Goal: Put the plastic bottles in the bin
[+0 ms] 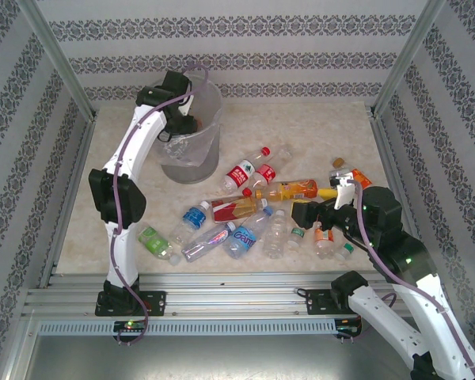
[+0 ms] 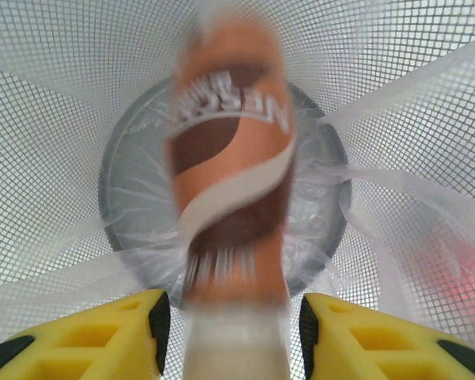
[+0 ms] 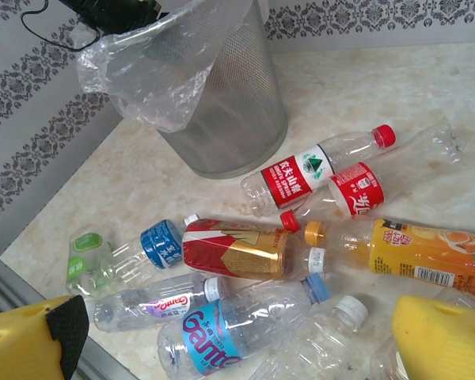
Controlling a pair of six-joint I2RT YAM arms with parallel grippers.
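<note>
My left gripper [image 2: 233, 332] hangs over the mouth of the bin [image 2: 47, 119], a grey mesh wastebasket lined with a clear bag. A blurred bottle [image 2: 233, 182] with an orange and brown label sits between its yellow fingers [image 2: 103, 336]. The pads stand slightly clear of it on both sides, so the gripper is open. In the top view this gripper [image 1: 178, 119] is at the bin [image 1: 191, 158]. My right gripper [image 3: 237, 340] is open above several plastic bottles lying on the table, among them a blue-labelled one [image 3: 222, 336] and a red and gold one [image 3: 237, 249].
More bottles lie scattered right of the bin: two red-labelled ones [image 1: 241, 172], an orange juice bottle [image 1: 289, 190] and a green one [image 1: 154, 241] near the front rail. Patterned walls close in the table on three sides.
</note>
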